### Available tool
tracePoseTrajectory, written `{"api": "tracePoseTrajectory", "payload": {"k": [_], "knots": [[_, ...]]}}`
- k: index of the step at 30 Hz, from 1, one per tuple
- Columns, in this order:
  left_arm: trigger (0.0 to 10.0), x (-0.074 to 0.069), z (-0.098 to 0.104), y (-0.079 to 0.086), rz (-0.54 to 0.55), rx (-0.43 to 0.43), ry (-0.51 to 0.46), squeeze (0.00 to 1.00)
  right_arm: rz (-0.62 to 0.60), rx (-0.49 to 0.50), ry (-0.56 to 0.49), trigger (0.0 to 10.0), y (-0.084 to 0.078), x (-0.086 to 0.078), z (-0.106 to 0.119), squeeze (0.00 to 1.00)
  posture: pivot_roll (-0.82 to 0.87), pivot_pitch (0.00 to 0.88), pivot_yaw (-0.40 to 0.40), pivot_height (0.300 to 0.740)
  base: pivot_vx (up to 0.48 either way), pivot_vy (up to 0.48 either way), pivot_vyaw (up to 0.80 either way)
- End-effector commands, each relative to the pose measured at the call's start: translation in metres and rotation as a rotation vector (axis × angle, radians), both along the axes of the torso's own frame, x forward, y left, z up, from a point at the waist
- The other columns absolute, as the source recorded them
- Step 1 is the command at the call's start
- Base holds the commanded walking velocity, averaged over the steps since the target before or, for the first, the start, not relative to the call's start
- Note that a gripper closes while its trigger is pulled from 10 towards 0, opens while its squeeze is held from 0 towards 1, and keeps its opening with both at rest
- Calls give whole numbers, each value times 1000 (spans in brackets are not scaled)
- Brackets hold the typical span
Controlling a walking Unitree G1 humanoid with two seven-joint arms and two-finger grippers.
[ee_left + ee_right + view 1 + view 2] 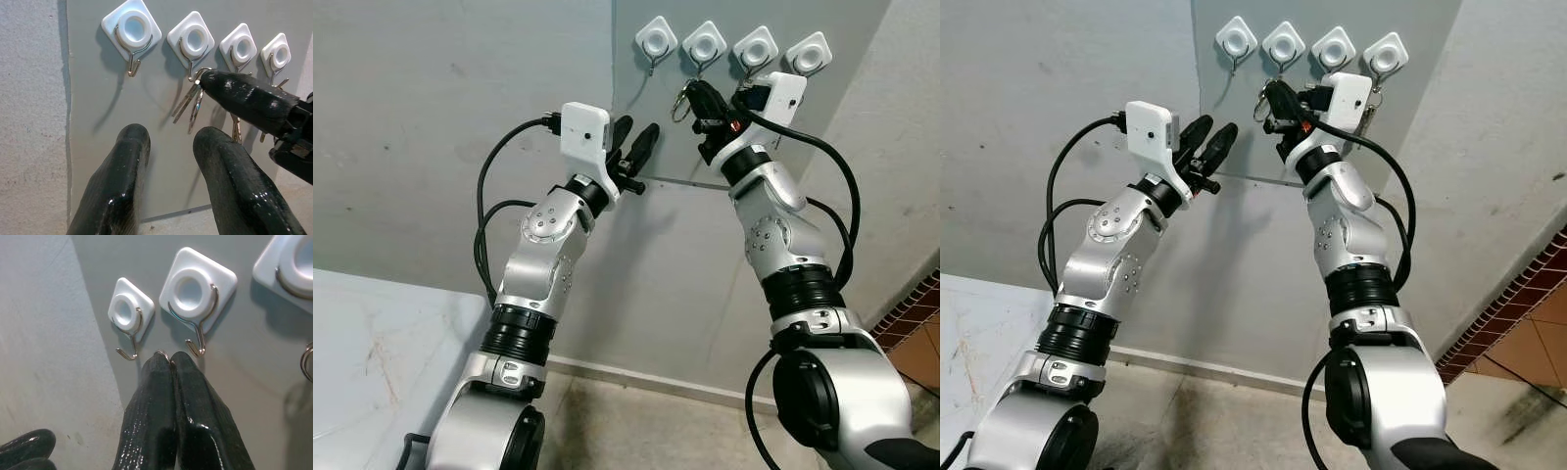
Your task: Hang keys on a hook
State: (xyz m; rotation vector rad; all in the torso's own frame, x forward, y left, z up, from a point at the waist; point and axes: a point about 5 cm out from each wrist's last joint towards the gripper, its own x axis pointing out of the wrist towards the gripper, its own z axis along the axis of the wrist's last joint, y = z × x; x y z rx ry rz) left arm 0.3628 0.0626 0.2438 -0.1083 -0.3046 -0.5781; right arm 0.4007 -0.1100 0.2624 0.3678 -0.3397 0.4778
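Keys on a silver metal ring (pixel 683 98) hang pinched in the right gripper (pixel 700 98), just below the second white diamond-shaped wall hook (pixel 705 44). Left wrist view: left gripper (pixel 166 161), jaws spread, idles below the first hook. Right wrist view: fingers pressed together on the ring, just beneath the wire hook — not yet hung, I'd say.

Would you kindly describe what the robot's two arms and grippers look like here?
Both arms are silver metal with ribbed black joint rings and round screw-studded housings. Each wrist carries a white box-shaped camera module fed by a looping black cable. The left gripper and right gripper each have two long, glossy black, rounded fingers.
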Motion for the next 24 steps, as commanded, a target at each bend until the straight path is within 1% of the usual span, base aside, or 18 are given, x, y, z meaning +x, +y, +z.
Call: {"api": "tracePoseTrajectory", "payload": {"k": [1,11,13,16,18,21,24], "knots": [[10000,-2,3,-1,-8,-2,-10,0,-2,43,-31,10000,-1,2,13,0,54,0,-25,740,0,0,0],[10000,-3,2,-1,-7,-2,-3,0,2,128,-19,10000,-3,6,19,0,54,0,-24,740,0,0,0],[10000,-3,2,-1,-8,-3,-2,0,4,144,-10,10000,-3,6,18,0,53,0,-24,740,0,0,0],[10000,-3,2,-2,-8,-4,-2,0,25,222,17,10000,-3,7,19,0,53,0,-23,740,0,0,0],[10000,-3,2,-2,-8,-4,-2,0,26,229,21,10000,-4,7,19,0,53,0,-23,740,0,0,0],[10000,-3,3,-1,-8,-5,-2,0,39,271,40,10000,-3,8,18,0,53,0,-22,740,0,0,0],[10000,-3,3,-1,-9,-6,-2,0,46,282,59,10000,-2,9,15,0,52,0,-22,740,0,0,0]]}}
